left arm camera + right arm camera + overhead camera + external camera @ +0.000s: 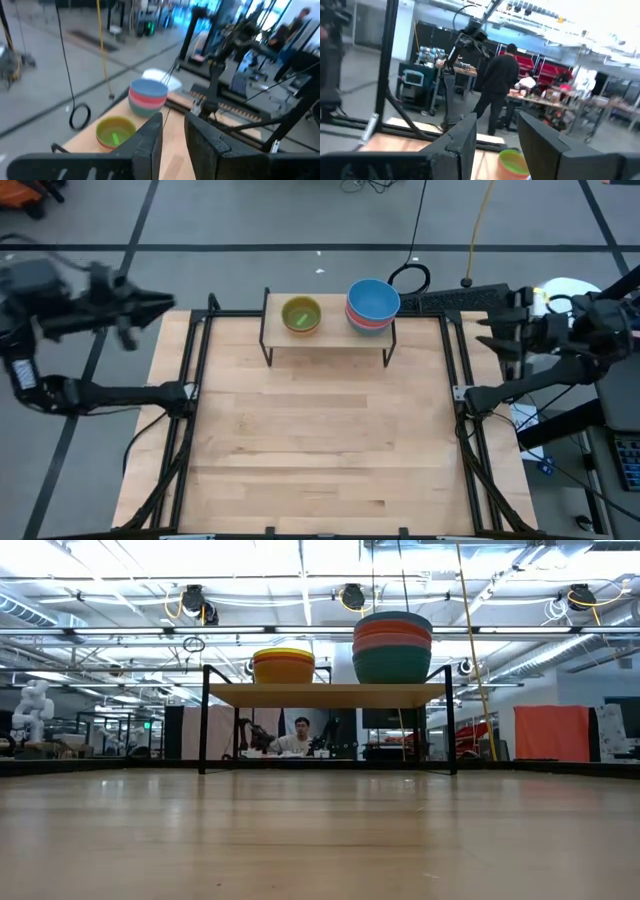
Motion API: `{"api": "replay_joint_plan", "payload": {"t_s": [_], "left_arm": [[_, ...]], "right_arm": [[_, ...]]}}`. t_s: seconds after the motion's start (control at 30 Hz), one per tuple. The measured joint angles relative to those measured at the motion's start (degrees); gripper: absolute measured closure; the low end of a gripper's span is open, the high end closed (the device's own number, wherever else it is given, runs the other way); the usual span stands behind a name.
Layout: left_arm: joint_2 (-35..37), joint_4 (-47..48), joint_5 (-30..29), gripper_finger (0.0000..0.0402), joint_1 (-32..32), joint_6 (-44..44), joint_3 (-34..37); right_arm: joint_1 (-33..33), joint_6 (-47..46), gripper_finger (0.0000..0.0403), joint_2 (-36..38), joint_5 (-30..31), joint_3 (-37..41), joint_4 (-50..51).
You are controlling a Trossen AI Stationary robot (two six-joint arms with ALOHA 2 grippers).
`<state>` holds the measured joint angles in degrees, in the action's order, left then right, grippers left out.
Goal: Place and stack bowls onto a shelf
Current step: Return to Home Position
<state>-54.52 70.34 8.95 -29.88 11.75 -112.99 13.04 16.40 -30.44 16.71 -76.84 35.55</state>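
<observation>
Left gripper [173,134]: fingers a narrow gap apart, nothing between them; held in the air beyond the table's left edge, level with the shelf, pointing toward it.
Right gripper [495,142]: fingers apart with a wider gap, nothing held; off the table's right edge, near the far corner, pointing inward.
Table [320,440]: bare light wood between the two arms, black frame rails along both sides.
Shelf [335,330]: at the middle of the table's far edge, long side parallel to that edge, on thin black legs.
Left stack [283,666]: on the shelf's left half; green bowl [301,315] nested upright in an orange bowl [283,673].
Right stack [392,646]: on the shelf's right end, taller than the left one and well apart from it; blue bowl [373,300] on top, teal bowl [392,666] at the bottom, red and pink layers between.
Person [300,735]: seated far behind the shelf, seen under its board.
Second person [497,82]: standing in dark clothes in the room beyond.
</observation>
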Motion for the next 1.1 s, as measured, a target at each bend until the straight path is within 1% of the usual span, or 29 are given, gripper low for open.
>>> {"api": "replay_joint_plan", "payload": {"t_s": [0.27,0.4,0.7,0.83,0.93,1.1], "left_arm": [[9.5,1.9,0.0,0.0316,0.0,-1.2,0.0],[13.6,4.9,-1.2,0.0316,0.0,0.8,0.0],[20.2,14.4,-3.5,0.0316,-1.5,0.4,0.0],[22.4,18.3,-4.4,0.0316,-2.3,0.4,0.0],[24.3,19.8,-4.6,0.0316,-3.1,0.5,0.0],[27.9,19.7,-4.6,0.0316,-4.5,-0.7,0.0]], "right_arm": [[0.0,-11.0,0.0268,6.7,1.3,0.0,5.2],[0.0,-11.6,0.0268,9.3,1.3,0.0,7.7],[0.0,-13.4,0.0268,13.1,1.5,0.0,11.6],[0.0,-16.5,0.0268,14.4,4.0,0.0,15.3],[0.0,-18.8,0.0268,15.0,4.7,0.0,17.4],[0.0,-18.9,0.0268,15.9,4.5,0.0,18.6]]}}
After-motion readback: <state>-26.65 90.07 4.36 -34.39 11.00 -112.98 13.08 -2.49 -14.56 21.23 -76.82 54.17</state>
